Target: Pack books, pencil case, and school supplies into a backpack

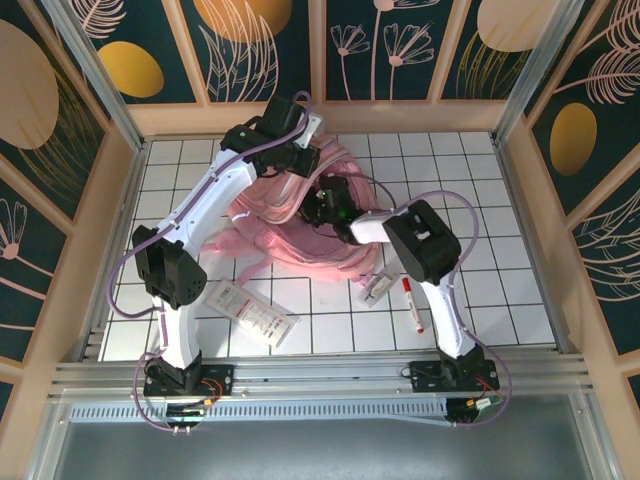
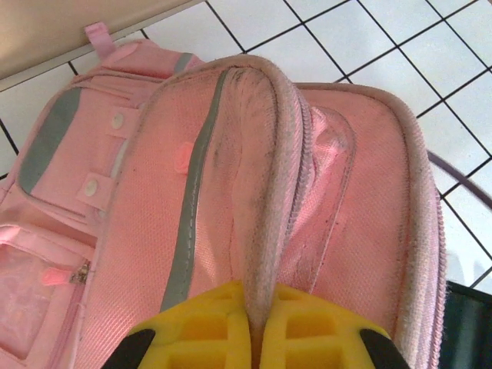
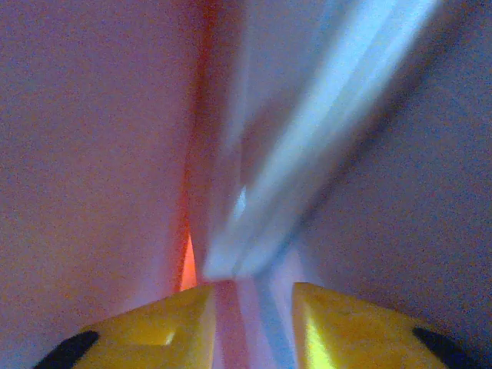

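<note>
Backpack [image 1: 300, 225] sits on the counter [image 1: 500, 290], its rim clenched in your left gripper [image 2: 260, 296]. Your right gripper [image 3: 250, 307] reaches inside; whether it grasps anything, you cannot tell. Beside the backpack, the red-capped marker [image 1: 411, 305] lies unpacked.

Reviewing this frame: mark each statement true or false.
1. The left gripper is pinched shut on a ridge of the backpack. True.
2. The red-capped marker is inside the backpack. False: it lies on the table, beside the right arm.
3. A white flat item with red print lies on the table next to the left arm. True.
4. The right gripper hangs over bare table, apart from the backpack. False: it is down at the backpack, and its wrist view looks at blurred pink surfaces close up.
</note>
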You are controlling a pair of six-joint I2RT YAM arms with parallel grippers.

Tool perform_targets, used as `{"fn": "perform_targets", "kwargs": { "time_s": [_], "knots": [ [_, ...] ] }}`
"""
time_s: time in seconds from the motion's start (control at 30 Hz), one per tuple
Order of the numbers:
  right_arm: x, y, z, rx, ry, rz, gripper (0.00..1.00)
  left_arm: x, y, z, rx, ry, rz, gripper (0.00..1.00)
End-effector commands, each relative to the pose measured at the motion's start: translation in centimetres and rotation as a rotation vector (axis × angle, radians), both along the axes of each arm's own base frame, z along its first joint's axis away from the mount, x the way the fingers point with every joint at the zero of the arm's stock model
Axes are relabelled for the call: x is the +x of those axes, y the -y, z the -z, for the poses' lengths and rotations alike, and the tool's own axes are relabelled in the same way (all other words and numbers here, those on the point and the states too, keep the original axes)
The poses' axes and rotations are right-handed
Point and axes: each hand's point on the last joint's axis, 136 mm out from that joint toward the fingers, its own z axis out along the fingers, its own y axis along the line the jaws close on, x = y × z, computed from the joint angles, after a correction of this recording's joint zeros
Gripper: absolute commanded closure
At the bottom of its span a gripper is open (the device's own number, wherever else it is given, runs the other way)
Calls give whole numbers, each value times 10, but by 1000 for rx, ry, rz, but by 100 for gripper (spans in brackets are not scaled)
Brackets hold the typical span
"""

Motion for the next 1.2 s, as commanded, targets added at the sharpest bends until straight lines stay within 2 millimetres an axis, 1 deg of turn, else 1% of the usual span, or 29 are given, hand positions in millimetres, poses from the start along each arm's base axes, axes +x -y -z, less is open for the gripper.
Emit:
{"fn": "perform_targets", "kwargs": {
  "time_s": [0.0,0.07,0.1,0.17,0.2,0.27,0.3,0.37,0.43,0.47,0.5,0.53,0.57,0.6,0.63,0.67,0.7,0.73,0.8,0.9,1.0,1.03,1.1,1.17],
  "knots": [
    [-47,9,-61,-28,117,-152,61,21,-15,-50,-46,176,-40,100],
    [-81,22,-62,-125,161,-237,56,27,-27,-46,-16,182,-63,100],
    [-94,27,-63,-167,190,-279,54,29,-32,-43,-4,183,-73,100],
    [-126,39,-58,-300,234,-368,48,35,-41,-39,16,187,-94,100],
    [-142,43,-54,-366,272,-418,46,37,-44,-36,21,185,-101,100],
    [-180,48,-44,-495,343,-531,42,42,-48,-30,30,179,-107,100],
    [-196,48,-39,-541,371,-581,41,43,-49,-28,33,177,-110,100],
    [-236,47,-24,-626,392,-695,37,46,-50,-23,44,172,-113,100],
    [-272,39,-14,-657,378,-804,35,49,-51,-19,51,169,-119,100],
    [-290,34,-9,-667,369,-859,32,50,-51,-17,53,166,-119,100],
    [-305,31,-2,-680,356,-902,29,50,-51,-16,53,165,-119,100],
    [-317,28,7,-699,341,-940,29,51,-51,-14,56,162,-119,100],
    [-323,28,17,-743,328,-949,28,51,-51,-13,58,159,-118,100],
    [-324,28,25,-790,327,-943,28,51,-51,-11,58,156,-118,100],
    [-322,27,29,-837,342,-930,25,51,-51,-11,59,157,-116,100],
    [-317,26,30,-885,371,-912,20,51,-52,-9,63,152,-118,100],
    [-310,23,27,-933,410,-887,4,51,-53,-8,65,151,-119,100],
    [-307,17,26,-990,458,-886,1,51,-53,-6,63,149,-119,100],
    [-302,5,28,-1076,526,-902,1,51,-54,-5,58,150,-119,100],
    [-296,-11,45,-1194,600,-936,1,51,-55,-4,55,151,-118,100],
    [-286,-24,49,-1225,643,-959,1,53,-53,1,39,136,-114,100],
    [-285,-26,52,-1208,626,-979,1,51,-50,5,30,119,-104,100],
    [-281,-23,67,-1208,555,-1010,1,51,-49,9,23,100,-107,100],
    [-290,-22,84,-1170,491,-1079,1,49,-50,11,21,89,-117,100]
  ]
}}
